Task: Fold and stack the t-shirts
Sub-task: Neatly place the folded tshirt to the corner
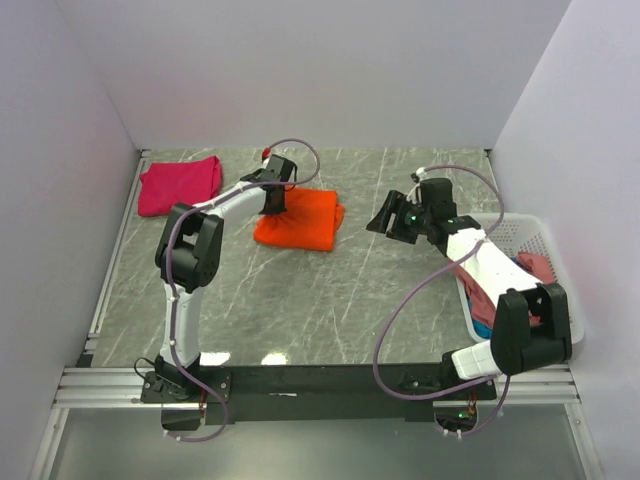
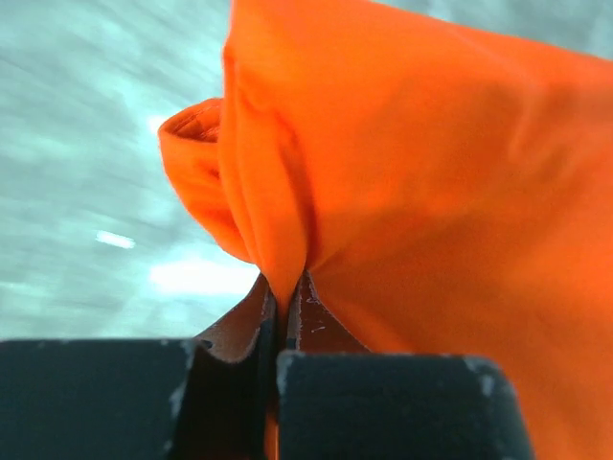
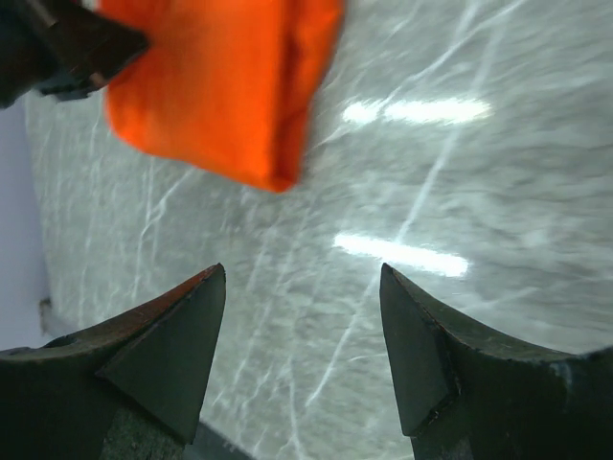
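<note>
Pinching the orange t-shirt (image 1: 305, 225) by its left edge

Far left lies a folded magenta t-shirt (image 1: 180, 185). The left gripper (image 2: 284, 297) is clamped on orange cloth. The right gripper (image 3: 302, 326) hovers nearby, jaws spread and empty. Rose (image 1: 535, 265) and blue (image 1: 483, 325) t-shirts fill the white basket (image 1: 525, 220).

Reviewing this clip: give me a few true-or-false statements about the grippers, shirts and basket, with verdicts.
1. The left gripper is shut on the orange shirt. True.
2. The right gripper holds the magenta shirt. False: its jaws are open and empty above the table.
3. The magenta shirt lies on top of the orange shirt. False: they lie apart, with the magenta shirt near the far left corner.
4. The basket has cloth in it. True.
</note>
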Controlling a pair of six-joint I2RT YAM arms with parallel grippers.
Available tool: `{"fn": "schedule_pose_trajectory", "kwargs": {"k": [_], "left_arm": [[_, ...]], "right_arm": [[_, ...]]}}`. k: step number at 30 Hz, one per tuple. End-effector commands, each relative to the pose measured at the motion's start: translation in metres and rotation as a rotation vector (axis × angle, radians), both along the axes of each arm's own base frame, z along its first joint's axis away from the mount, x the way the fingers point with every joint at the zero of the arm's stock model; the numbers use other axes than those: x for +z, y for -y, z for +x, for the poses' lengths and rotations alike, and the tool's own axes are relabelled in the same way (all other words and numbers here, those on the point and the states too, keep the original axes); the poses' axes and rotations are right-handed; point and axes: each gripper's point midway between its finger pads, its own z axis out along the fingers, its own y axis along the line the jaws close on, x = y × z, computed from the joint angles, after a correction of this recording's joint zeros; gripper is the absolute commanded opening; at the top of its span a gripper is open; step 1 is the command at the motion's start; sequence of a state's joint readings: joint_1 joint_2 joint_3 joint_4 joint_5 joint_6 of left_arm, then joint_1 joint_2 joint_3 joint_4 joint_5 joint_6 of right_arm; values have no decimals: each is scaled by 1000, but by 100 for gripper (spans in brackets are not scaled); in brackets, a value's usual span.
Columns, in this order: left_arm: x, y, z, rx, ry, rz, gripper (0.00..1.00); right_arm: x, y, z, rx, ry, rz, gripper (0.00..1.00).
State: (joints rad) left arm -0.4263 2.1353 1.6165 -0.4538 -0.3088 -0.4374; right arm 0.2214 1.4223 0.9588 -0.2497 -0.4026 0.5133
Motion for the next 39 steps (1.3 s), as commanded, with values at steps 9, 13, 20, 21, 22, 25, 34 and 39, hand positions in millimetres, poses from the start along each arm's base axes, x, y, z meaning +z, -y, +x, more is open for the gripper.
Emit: {"fn": "schedule_pose_trajectory", "kwargs": {"k": [9, 13, 20, 21, 22, 25, 34, 39], "left_arm": [[136, -115, 57, -6, 350, 516, 0], [156, -153, 66, 37, 371, 629, 0], [190, -181, 77, 46, 432, 699, 0], [199, -180, 79, 48, 466, 693, 0], [203, -184, 81, 51, 475, 693, 0], [217, -186, 82, 66, 492, 692, 0], [259, -182, 71, 55, 580, 650, 0], [275, -183, 66, 64, 588, 632, 0]], "right_arm": [[14, 50, 8, -122, 124, -129, 72], [9, 57, 10, -142, 112, -144, 72], [4, 63, 13, -158, 96, -154, 72], [3, 62, 13, -156, 95, -151, 72], [3, 63, 14, -161, 97, -149, 72], [3, 65, 14, -173, 103, -150, 72], [6, 71, 14, -194, 112, -154, 72], [8, 72, 13, -199, 120, -155, 72]]}}
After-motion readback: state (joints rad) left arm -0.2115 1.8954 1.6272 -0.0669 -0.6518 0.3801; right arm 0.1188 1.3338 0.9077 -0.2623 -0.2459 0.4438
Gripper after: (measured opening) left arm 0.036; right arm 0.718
